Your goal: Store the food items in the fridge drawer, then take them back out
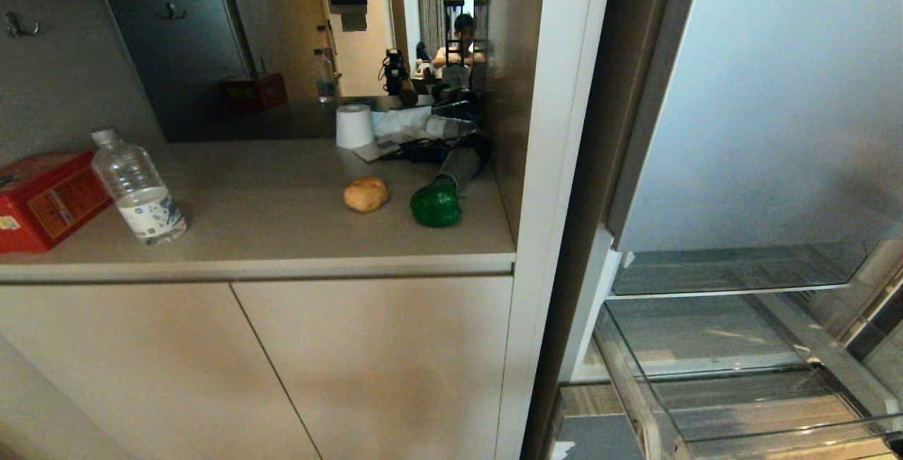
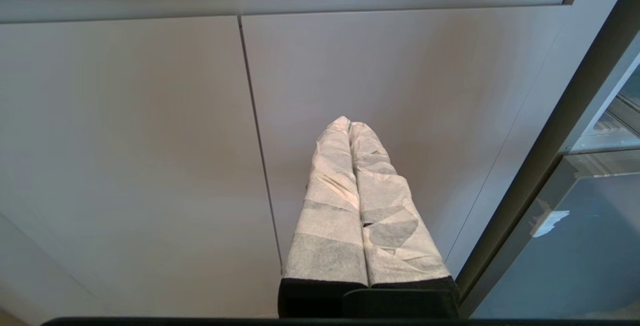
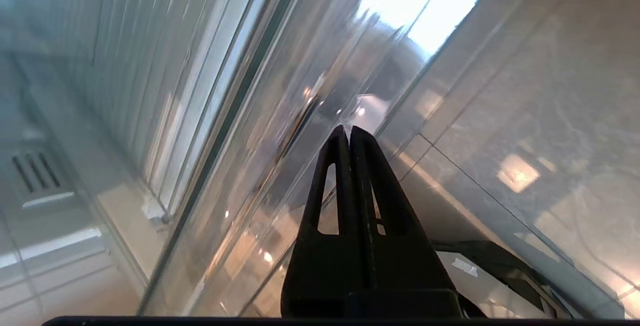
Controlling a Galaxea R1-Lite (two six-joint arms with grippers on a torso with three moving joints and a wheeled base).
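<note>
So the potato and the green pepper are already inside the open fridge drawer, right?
No. In the head view the potato and green pepper both sit on the counter, beside each other; the fridge drawer is indeed open.

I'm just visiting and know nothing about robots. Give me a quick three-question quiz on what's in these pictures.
1. True or false: the green pepper lies on the counter.
2. Which lies nearer the water bottle: the pepper or the brown lump?
3. The right claw is: A open, B shut and empty, C shut on food?

Key: 1 true. 2 the brown lump. 3 B; it points at glass shelves, while the left claw, also shut, faces the cabinet doors.
</note>
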